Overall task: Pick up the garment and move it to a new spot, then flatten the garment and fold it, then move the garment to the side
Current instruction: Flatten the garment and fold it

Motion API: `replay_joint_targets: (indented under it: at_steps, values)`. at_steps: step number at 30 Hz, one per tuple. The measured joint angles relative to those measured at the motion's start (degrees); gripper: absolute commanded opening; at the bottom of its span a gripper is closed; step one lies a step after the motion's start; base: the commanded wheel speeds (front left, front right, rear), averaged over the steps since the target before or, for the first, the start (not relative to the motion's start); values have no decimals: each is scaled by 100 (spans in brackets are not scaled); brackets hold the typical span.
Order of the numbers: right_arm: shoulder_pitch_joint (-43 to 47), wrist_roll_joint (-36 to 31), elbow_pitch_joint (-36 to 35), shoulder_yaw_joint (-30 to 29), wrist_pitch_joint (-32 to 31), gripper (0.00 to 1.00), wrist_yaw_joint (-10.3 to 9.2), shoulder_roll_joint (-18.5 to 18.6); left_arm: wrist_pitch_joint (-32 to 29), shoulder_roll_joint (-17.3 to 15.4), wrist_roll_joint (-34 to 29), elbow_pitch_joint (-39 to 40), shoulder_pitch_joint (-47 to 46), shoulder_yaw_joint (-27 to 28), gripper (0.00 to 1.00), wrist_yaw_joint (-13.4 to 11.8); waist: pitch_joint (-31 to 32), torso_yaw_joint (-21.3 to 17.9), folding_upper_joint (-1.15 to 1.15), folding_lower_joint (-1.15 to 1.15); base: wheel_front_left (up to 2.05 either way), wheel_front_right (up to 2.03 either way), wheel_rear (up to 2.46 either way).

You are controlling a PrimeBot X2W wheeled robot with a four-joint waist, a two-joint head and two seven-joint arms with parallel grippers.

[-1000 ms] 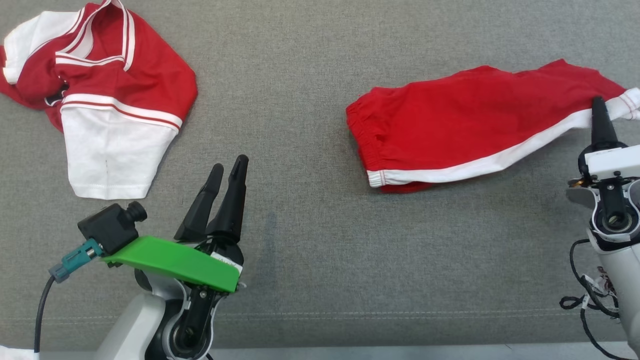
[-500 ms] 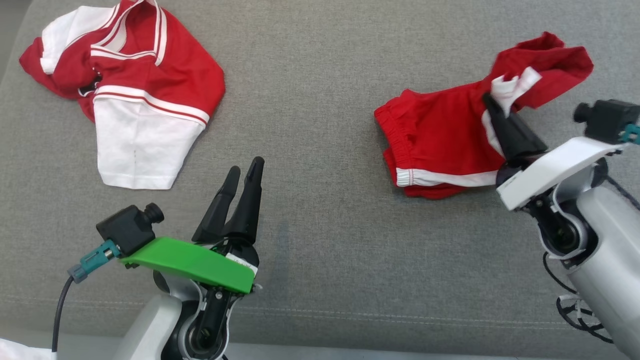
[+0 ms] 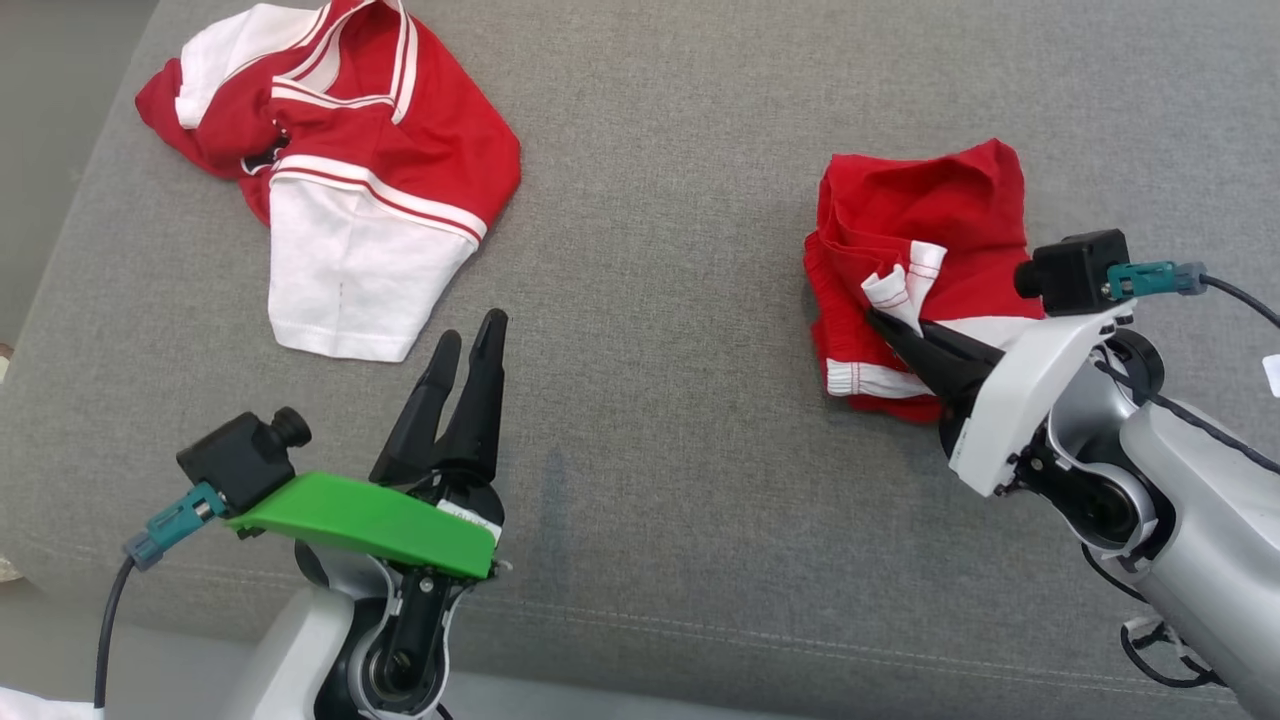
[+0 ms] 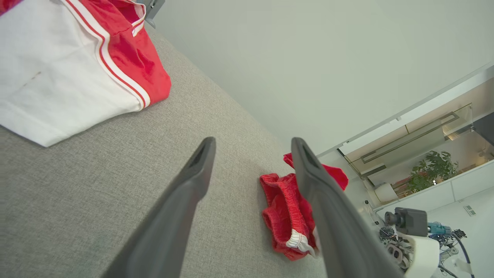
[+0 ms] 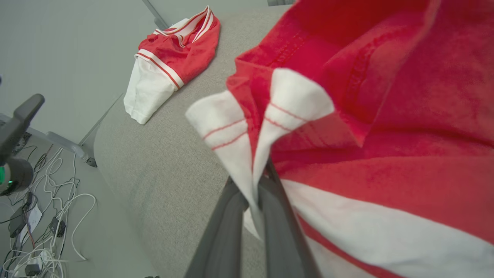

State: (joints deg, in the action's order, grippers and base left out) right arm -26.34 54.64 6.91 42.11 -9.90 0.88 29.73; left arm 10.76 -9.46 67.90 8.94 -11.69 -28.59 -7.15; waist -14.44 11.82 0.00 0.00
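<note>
Showing at the head view's lower left a left gripper (image 3: pixel 472 330) with two long dark tapering fingers, a bright green wedge-shaped plate (image 3: pixel 370 520) and a black box camera (image 3: pixel 240 457) with teal plug (image 3: pixel 170 518) and black cable (image 3: pixel 105 630). Wearing at the lower right a white plate (image 3: pixel 1020 400) behind the right gripper (image 3: pixel 878 318), a second black camera (image 3: pixel 1075 270) with teal connector (image 3: pixel 1150 278), and thin black wires (image 3: pixel 1145 668) beside a rounded pale grey forearm (image 3: pixel 1200 500).

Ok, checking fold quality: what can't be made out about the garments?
- Head view: shorts near corner, hidden under the right end effector.
- Right wrist view: shorts cut off top and right.
- Left wrist view: shirt cut off at top left; a finger covers part of the shorts.
</note>
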Motion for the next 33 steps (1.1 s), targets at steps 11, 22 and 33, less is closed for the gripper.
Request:
replay_joint_targets:
  at_steps: [11, 22, 33]
  values:
    - [-50, 97, -366, 80, -744, 0, -208, 207, 46, 55, 44, -14, 30, 33, 100, 1, 28, 1, 0, 0, 0, 0, 0]
    - [-50, 130, -672, 241, -1243, 100, -403, 386, 64, 55, 45, -13, 42, 43, 100, 7, -7, -21, 0, 0, 0, 0, 0]
    - [-81, 135, -1022, 286, -1340, 100, -402, 243, 66, 78, 46, -101, 43, 40, 100, 33, 1, 9, 0, 0, 0, 0, 0]
